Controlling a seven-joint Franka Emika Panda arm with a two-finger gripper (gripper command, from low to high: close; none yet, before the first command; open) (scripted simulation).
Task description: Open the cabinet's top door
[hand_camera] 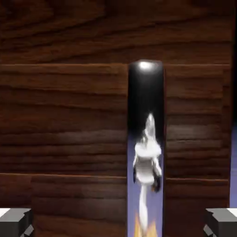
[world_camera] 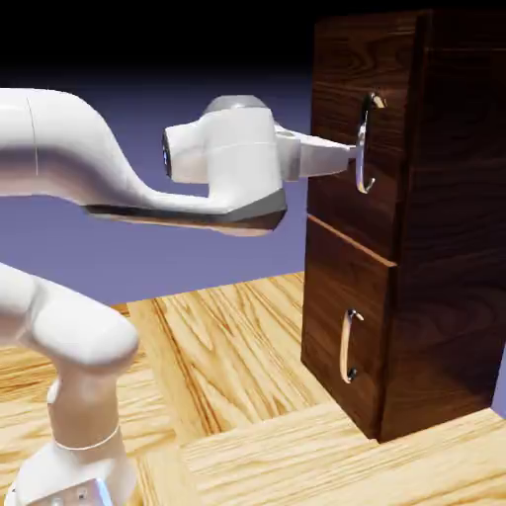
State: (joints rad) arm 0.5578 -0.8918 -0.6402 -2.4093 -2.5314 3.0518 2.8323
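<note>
The cabinet [world_camera: 445,247] is a tall dark-brown wood box at the exterior view's right. Its top door [world_camera: 336,212] carries a long curved silver handle [world_camera: 366,138]. My gripper [world_camera: 348,155] reaches level to this handle, about at its middle height. In the hand view the handle [hand_camera: 146,139] runs as a shiny upright bar over the dark wood, a little right of the middle. My gripper [hand_camera: 118,224] is open, with one grey fingertip [hand_camera: 14,222] far to the left of the bar and the other at the right edge. Neither tip touches the bar.
Below the top door sits a smaller panel [world_camera: 331,316] with a shorter silver handle [world_camera: 348,346]. The cabinet stands on a light wooden table [world_camera: 237,366]. My white arm [world_camera: 89,158] spans the exterior view's left half.
</note>
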